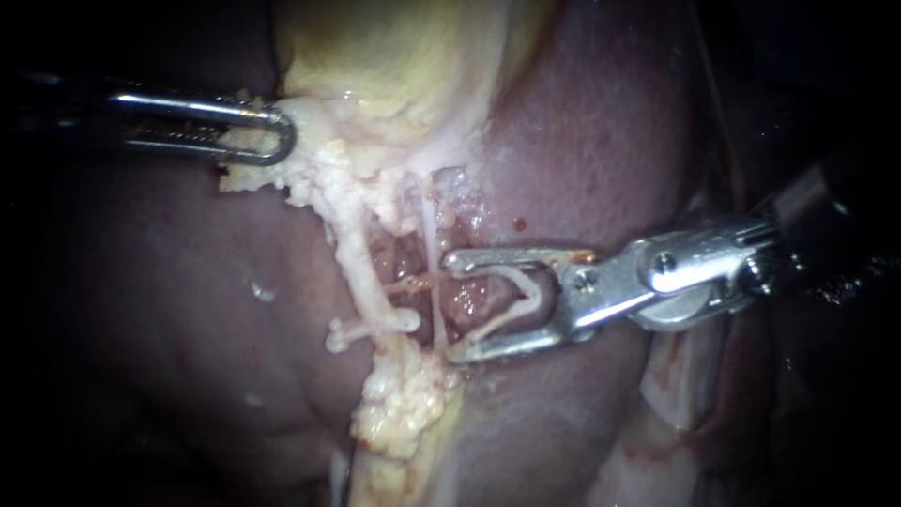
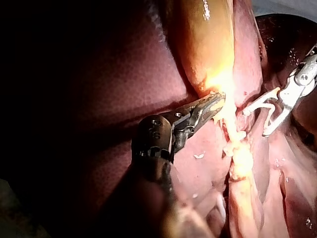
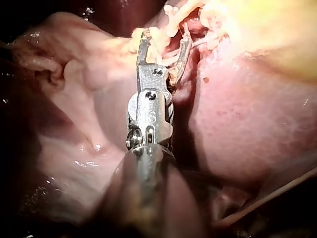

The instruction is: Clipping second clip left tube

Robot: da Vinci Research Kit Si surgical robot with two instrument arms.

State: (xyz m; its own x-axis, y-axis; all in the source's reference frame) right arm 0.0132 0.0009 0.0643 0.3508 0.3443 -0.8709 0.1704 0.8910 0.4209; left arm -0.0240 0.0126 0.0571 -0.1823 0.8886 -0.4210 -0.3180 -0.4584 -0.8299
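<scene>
My right instrument (image 1: 452,306) comes in from the right with its jaws open and a white clip (image 1: 527,293) seated between them. Its tips reach a thin pale strand (image 1: 435,282). The thicker pale left tube (image 1: 361,268) lies just beyond the tips, outside the jaws. A short white clip (image 1: 375,327) crosses that tube low down. My left instrument (image 1: 274,137) is shut on pale tissue (image 1: 314,155) at the gallbladder's neck; the left wrist view shows the same grip (image 2: 214,103). In the right wrist view the open jaws (image 3: 166,37) point at the pale tubes.
The yellow gallbladder (image 1: 394,56) lies above the tubes. Dark red liver (image 1: 582,141) surrounds them on both sides. A lumpy fatty strip (image 1: 404,404) runs downward below the tubes.
</scene>
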